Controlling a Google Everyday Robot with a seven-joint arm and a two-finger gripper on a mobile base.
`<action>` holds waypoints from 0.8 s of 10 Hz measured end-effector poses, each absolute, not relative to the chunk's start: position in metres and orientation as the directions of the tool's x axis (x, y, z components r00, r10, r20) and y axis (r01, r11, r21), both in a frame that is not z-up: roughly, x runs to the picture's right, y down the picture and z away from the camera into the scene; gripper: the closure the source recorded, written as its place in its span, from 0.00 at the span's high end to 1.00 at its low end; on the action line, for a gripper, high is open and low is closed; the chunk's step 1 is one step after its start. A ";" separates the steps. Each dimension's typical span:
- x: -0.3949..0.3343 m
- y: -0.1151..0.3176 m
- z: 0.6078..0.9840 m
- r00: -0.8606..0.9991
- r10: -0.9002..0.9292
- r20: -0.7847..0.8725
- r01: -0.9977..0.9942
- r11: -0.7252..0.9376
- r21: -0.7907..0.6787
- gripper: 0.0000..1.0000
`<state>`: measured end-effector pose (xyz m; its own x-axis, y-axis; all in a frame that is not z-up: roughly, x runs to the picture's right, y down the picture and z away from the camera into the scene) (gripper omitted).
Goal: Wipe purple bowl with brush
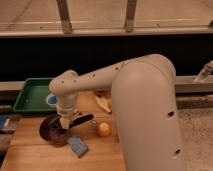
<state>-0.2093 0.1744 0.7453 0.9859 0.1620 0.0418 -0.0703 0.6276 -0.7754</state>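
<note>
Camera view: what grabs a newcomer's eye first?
The bulky white arm fills the right half, reaching left over the wooden table. Its gripper hangs over the right rim of the purple bowl, with the brush jutting rightward toward an orange fruit.

Behind the light-brown wooden worktop (25, 155) runs a black wall panel (100, 55). Above the worktop is a pale window with grey metal bars (64, 15), and right of it speckled grey floor (197, 135).
</note>
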 end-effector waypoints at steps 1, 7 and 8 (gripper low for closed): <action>-0.218 0.174 0.744 0.987 0.149 0.056 -0.051 0.631 -0.774 0.00; -0.225 0.205 0.706 0.992 0.103 0.066 -0.015 0.639 -0.769 0.00; -0.213 0.206 0.704 0.992 0.117 0.048 -0.038 0.640 -0.767 0.00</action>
<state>-0.2132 0.2057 0.7044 0.9919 0.1173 0.0484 -0.0382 0.6401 -0.7674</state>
